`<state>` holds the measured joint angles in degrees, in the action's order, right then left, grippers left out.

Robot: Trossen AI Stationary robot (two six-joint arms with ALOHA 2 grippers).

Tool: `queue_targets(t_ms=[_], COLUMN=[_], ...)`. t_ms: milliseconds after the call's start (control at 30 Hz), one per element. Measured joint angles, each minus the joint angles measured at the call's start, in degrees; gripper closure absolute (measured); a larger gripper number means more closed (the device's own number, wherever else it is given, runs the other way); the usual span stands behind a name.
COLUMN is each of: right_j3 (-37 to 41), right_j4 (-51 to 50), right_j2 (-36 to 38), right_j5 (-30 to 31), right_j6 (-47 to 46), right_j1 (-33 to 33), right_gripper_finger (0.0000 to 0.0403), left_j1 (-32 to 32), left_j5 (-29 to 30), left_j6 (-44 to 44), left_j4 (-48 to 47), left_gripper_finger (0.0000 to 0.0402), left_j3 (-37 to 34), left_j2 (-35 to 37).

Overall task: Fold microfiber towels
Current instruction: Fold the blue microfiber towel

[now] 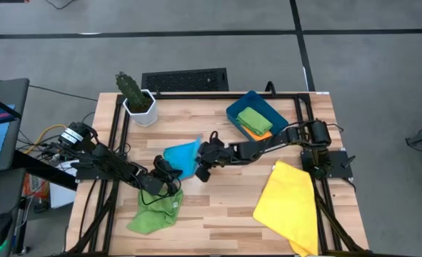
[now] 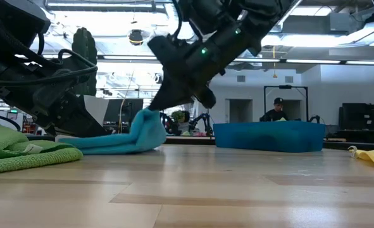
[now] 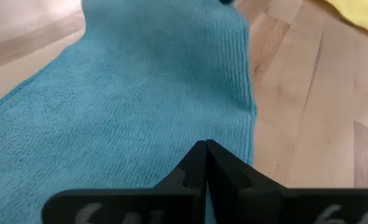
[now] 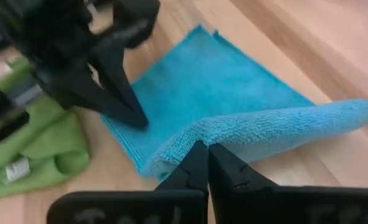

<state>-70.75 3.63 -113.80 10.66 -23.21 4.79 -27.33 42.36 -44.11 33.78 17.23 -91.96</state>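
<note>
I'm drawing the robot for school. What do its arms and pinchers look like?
Both arms are black and made of chunky jointed pieces. The left arm has black cables looping near its base. Each gripper, like the right gripper, has two flat, dark, pointed fingers. A small green light glows on the right arm.
</note>
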Motion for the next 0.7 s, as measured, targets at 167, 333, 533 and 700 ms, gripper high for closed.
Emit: queue_targets(t_ms=[167, 333, 533, 700], right_j3=[-0.78, -0.69, -0.69, -0.67], right_j4=[2.02, 1.64, 0.51, 0.81], right_j2=[0.18, 0.07, 0.07, 0.07], right_j5=[-0.10, -0.09, -0.10, -0.10], right_j6=[1.36, 1.39, 2.28, 2.78], right_j1=[0.46, 0.37, 0.38, 0.14], right_gripper_finger=[0.0387, 0.0383, 0.0384, 0.0382], left_j1=[0.00, -0.21, -1.62, 1.67], left_j5=[0.01, -0.90, -2.77, -3.04], left_j6=[0.13, 4.82, 9.34, 9.02], left_j4=[0.00, 0.11, -4.13, -6.11], left_gripper_finger=[0.0401, 0.0401, 0.0402, 0.0401], left_j3=[0.00, 0.53, 2.56, 2.41], left_j2=[0.00, 2.43, 8.70, 5.93])
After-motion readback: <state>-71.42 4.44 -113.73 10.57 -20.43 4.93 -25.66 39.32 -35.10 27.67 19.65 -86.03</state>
